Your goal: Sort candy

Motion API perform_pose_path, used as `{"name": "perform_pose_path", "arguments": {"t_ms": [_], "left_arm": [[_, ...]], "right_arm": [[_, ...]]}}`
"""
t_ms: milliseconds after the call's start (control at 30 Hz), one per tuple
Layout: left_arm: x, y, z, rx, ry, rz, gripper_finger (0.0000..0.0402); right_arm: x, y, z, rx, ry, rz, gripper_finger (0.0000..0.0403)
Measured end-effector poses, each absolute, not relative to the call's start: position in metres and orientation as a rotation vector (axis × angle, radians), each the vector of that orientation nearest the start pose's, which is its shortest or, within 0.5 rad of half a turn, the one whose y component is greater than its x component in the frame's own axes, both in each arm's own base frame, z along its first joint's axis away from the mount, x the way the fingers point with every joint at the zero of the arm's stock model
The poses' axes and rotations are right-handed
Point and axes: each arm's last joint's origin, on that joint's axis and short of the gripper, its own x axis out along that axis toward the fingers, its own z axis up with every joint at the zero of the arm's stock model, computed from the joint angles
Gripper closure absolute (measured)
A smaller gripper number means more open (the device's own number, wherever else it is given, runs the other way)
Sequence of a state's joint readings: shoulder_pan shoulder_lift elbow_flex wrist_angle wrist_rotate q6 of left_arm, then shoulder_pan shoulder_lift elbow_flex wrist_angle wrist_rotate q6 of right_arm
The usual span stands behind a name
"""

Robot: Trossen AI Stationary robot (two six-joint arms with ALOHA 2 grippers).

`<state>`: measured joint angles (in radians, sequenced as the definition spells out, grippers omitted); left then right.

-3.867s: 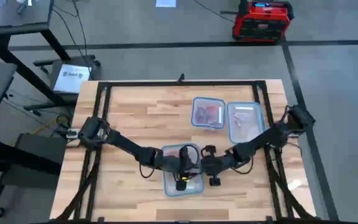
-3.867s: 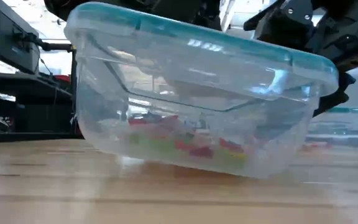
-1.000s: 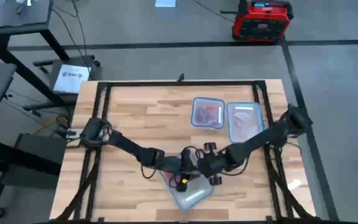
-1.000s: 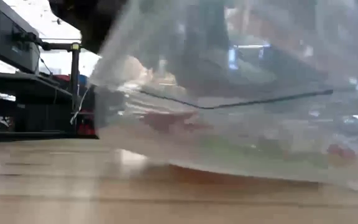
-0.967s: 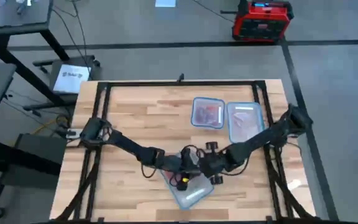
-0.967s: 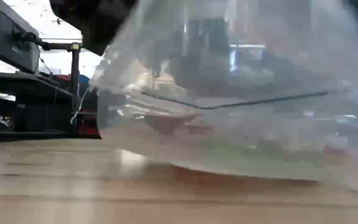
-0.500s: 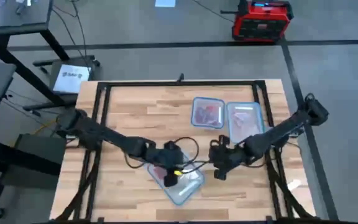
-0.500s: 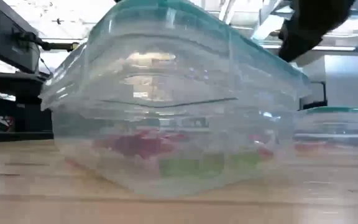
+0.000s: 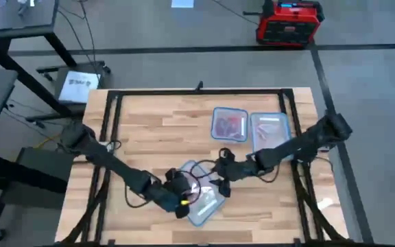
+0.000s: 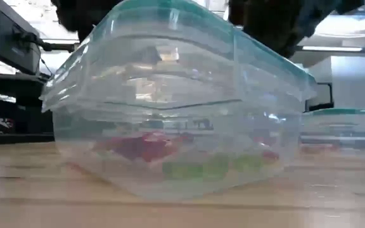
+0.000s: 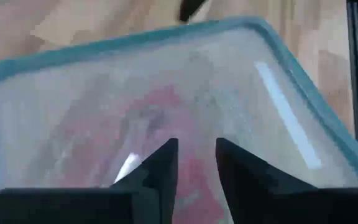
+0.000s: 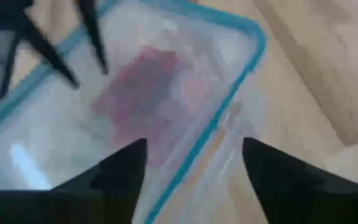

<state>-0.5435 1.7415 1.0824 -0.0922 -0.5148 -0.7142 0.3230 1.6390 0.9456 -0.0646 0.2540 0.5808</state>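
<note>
I see clear rectangular plastic tub with teal rim (image 9: 201, 197) near front edge of wooden table (image 9: 149, 123), skewed to edges. Red and pink wrapped candy (image 10: 146, 145) lies on tub floor, some green pieces (image 10: 189, 168) beside. Left gripper (image 11: 194, 163) over tub, fingers narrowly parted, nothing between them. Right gripper (image 12: 194, 163) over tub's far side, fingers spread wide, holding nothing. Two more clear tubs (image 9: 230, 124) sit side by side toward table's back right, pink candy inside.
</note>
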Motion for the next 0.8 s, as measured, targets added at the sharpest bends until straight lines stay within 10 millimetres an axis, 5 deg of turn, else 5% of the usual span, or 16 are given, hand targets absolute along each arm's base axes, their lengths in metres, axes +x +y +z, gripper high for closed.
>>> {"name": "perform_pose_path", "arguments": {"t_ms": [233,433,600,800], "left_arm": [[0.324,-0.173,0.179,-0.257,0.633,0.217,0.0307],[0.332,-0.170,0.155,-0.250,0.663,0.249,0.0307],[0.337,-0.168,0.145,-0.250,0.683,0.228,0.0307],[0.339,-0.166,0.139,-0.264,0.683,0.213,0.0307]], "right_arm": [[0.337,0.100,0.169,0.453,0.824,-0.167,0.0111],[0.347,0.100,0.173,0.458,0.875,-0.181,0.0135],[0.348,0.098,0.173,0.504,0.903,-0.139,0.0203],[0.350,0.092,0.172,0.535,0.921,-0.095,0.0338]]}}
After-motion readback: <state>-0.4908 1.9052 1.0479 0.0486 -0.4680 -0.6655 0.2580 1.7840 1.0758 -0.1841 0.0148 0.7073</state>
